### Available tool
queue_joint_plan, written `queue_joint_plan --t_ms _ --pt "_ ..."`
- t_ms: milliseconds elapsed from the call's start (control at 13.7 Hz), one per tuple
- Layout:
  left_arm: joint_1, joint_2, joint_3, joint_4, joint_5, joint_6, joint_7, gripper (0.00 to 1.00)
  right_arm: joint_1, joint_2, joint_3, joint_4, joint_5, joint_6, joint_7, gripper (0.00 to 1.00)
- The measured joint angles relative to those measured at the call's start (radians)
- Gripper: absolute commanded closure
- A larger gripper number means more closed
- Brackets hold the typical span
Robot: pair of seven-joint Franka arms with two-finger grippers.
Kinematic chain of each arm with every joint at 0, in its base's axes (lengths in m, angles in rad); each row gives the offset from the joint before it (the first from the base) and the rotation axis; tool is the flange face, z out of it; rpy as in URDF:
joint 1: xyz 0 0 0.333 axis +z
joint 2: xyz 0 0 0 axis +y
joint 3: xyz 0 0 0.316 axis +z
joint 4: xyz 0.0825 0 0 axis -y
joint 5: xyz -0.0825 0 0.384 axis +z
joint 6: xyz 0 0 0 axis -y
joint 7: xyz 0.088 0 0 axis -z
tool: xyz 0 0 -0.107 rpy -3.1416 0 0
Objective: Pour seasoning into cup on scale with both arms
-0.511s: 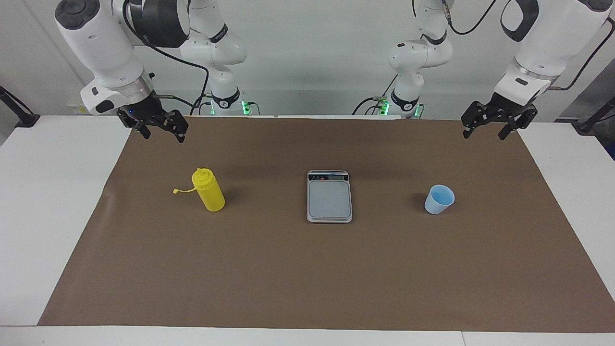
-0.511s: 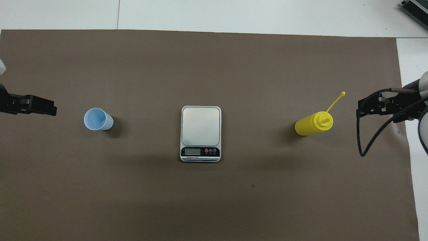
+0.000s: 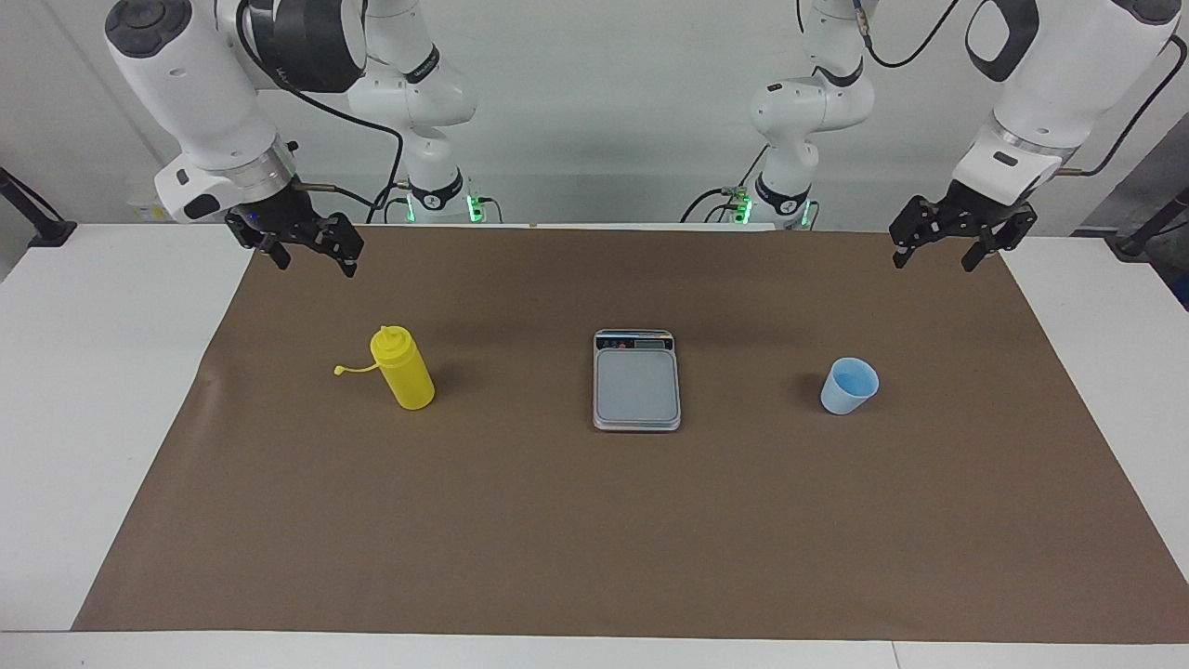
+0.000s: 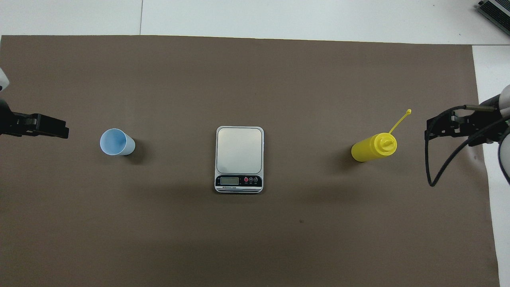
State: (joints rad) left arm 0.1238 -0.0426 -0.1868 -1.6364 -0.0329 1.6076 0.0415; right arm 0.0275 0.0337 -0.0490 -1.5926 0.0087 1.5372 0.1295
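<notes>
The yellow seasoning bottle [image 3: 403, 368] stands upright on the brown mat toward the right arm's end, its cap hanging on a tether; it also shows in the overhead view [image 4: 373, 148]. The light blue cup [image 3: 849, 386] stands empty on the mat toward the left arm's end, also seen from overhead [image 4: 116, 142]. The silver-grey scale [image 3: 636, 381] lies between them with nothing on it, its display edge nearer the robots [image 4: 239, 158]. My right gripper [image 3: 314, 264] is open in the air, over the mat's edge near the bottle [image 4: 428, 128]. My left gripper [image 3: 934, 261] is open, over the mat's edge near the cup [image 4: 63, 132].
The brown mat [image 3: 594, 539] covers most of the white table [image 3: 93, 390]. A black cable [image 4: 442, 167] hangs from the right arm's wrist. Both arm bases stand at the table's robot end.
My left gripper has shifted very slightly. The bottle, cup, scale and right gripper have not moved.
</notes>
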Motion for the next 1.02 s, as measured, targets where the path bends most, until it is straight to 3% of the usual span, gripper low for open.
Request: queue_joint_plan --t_ms 730,1022 --pt "0.000 0.000 0.001 -0.004 0.000 0.007 0.000 0.00 0.000 -0.001 0.000 0.000 0.000 0.000 0.000 0.00" --pt "0.021 -0.001 0.008 -0.090 0.000 0.121 0.000 0.00 0.000 -0.001 0.000 0.000 0.000 0.000 0.000 0.00"
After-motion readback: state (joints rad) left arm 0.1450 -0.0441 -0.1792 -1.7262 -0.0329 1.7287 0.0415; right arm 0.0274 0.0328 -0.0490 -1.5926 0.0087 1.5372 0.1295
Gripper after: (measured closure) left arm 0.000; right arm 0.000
